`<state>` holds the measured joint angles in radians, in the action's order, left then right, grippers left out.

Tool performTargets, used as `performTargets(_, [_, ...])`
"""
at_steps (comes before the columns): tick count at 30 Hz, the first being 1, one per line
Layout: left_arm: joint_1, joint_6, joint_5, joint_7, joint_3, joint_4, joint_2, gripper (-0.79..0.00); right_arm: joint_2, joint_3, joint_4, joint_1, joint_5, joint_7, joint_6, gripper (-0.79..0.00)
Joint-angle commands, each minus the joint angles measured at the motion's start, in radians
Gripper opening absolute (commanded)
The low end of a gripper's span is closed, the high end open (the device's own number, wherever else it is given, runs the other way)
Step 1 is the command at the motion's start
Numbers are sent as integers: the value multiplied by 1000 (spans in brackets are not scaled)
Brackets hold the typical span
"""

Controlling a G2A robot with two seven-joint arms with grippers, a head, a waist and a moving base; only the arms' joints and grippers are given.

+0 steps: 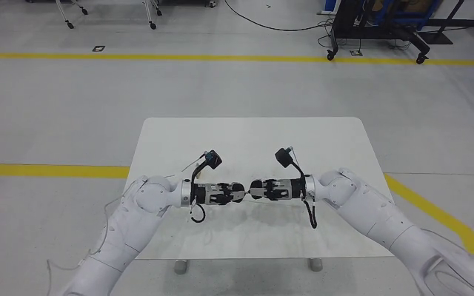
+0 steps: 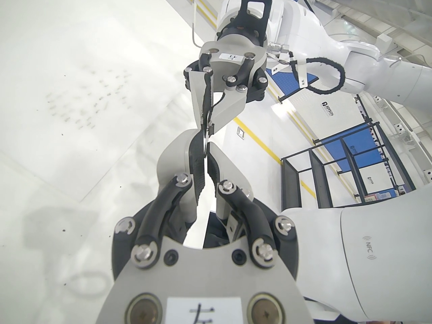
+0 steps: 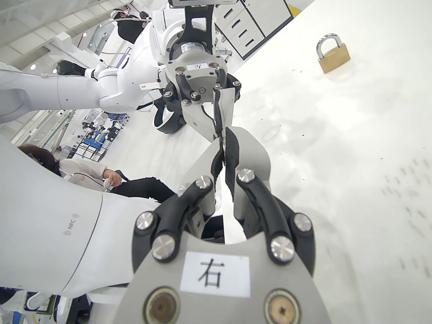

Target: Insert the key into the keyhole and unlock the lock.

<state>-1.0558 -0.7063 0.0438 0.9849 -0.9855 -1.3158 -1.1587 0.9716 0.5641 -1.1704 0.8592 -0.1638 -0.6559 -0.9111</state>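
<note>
The left claw and right claw stood tip to tip above the desk, midway between its side edges, nearer the front. The padlock lay on it, close to an edge.

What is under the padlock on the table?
The white table lies under the padlock, which rests directly on it. The padlock's side against the table is covered.

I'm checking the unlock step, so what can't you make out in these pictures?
Key: left wrist view, maybe the thin sliver where left gripper and right gripper meet; fingers hide the rest.
Padlock keyhole: right wrist view, too small to find.
Who grips the sliver: top view, too small.
</note>
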Motion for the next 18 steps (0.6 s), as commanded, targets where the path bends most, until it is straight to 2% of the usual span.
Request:
performTargets(1, [-1, -6, 3, -13, -2, -2, 2, 0, 1, 8, 2, 2, -2, 2, -5, -785])
performTargets(10, [-12, -49, -11, -88, -51, 2, 15, 0, -17, 103, 43, 39, 11, 90, -97, -785])
performTargets(18, [-20, -47, -7, -130, -88, 11, 24, 0, -61, 241, -20, 125, 28, 170, -101, -785])
